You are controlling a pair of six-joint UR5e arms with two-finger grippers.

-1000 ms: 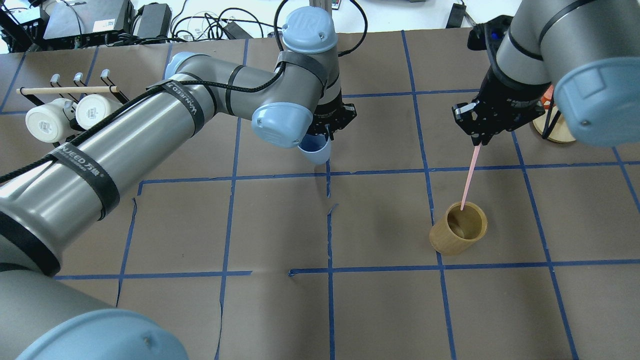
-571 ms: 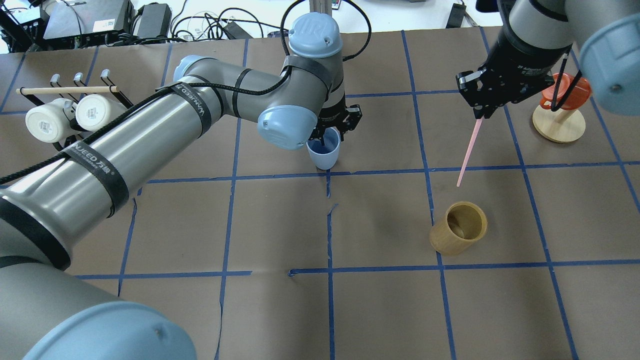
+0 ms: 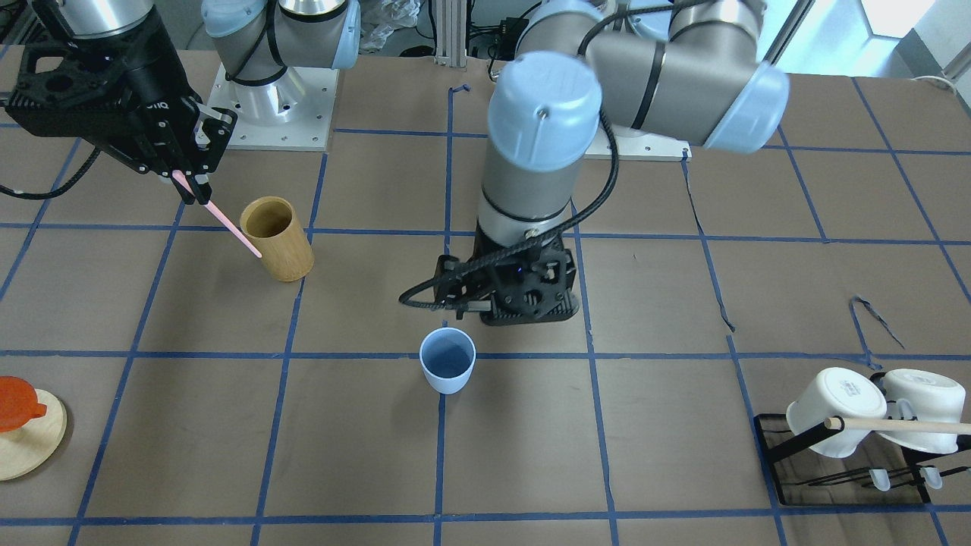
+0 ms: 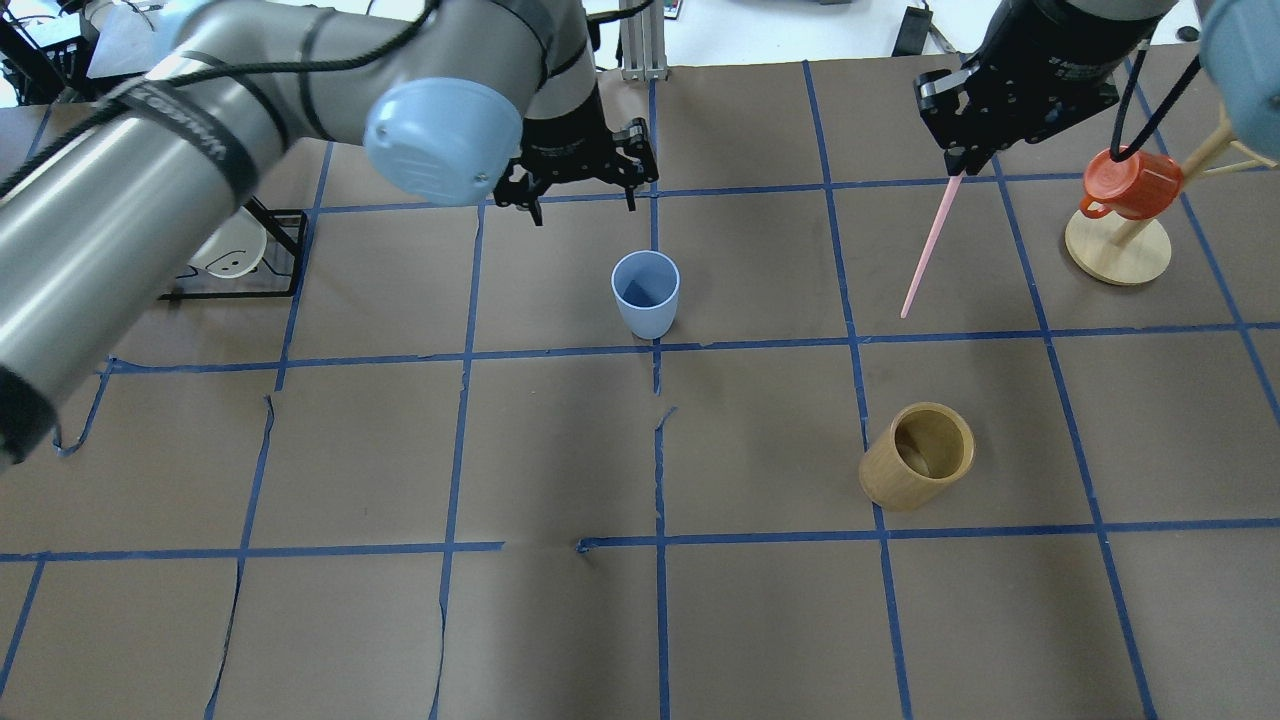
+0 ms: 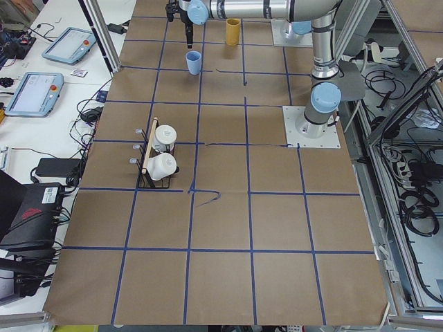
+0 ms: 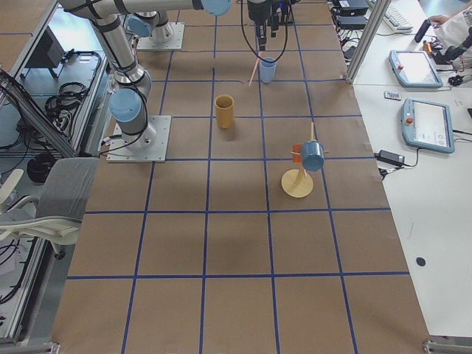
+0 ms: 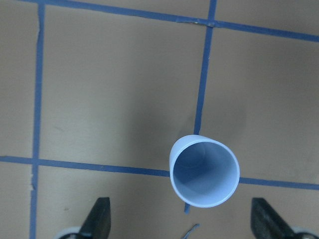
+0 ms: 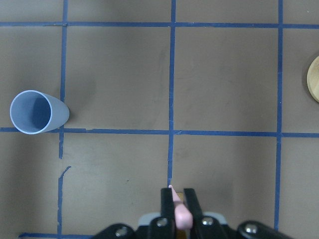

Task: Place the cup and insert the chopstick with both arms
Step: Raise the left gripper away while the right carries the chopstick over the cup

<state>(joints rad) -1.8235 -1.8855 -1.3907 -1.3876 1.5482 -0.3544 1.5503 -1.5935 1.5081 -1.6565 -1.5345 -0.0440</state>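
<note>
The light blue cup [image 4: 645,293] stands upright on the table by a blue tape crossing; it also shows in the front view [image 3: 447,370] and both wrist views [image 7: 204,171] [image 8: 35,112]. My left gripper [image 4: 583,205] is open and empty, raised above and just behind the cup, with its fingers [image 7: 97,219] apart. My right gripper [image 4: 955,165] is shut on one pale pink chopstick [image 4: 928,245], which hangs slanted in the air to the right of the cup. The chopstick also shows in the front view [image 3: 227,224] and the right wrist view [image 8: 179,211].
A tan bamboo holder [image 4: 918,455] stands below the chopstick tip, nearer to me. An orange mug [image 4: 1130,180] hangs on a wooden stand [image 4: 1117,250] at the far right. A black rack with white mugs [image 3: 857,413] stands at my far left.
My left gripper set the cup upright, let go of it and rose away. My right gripper lifted the chopstick out of the bamboo holder and moved it up and away.
</note>
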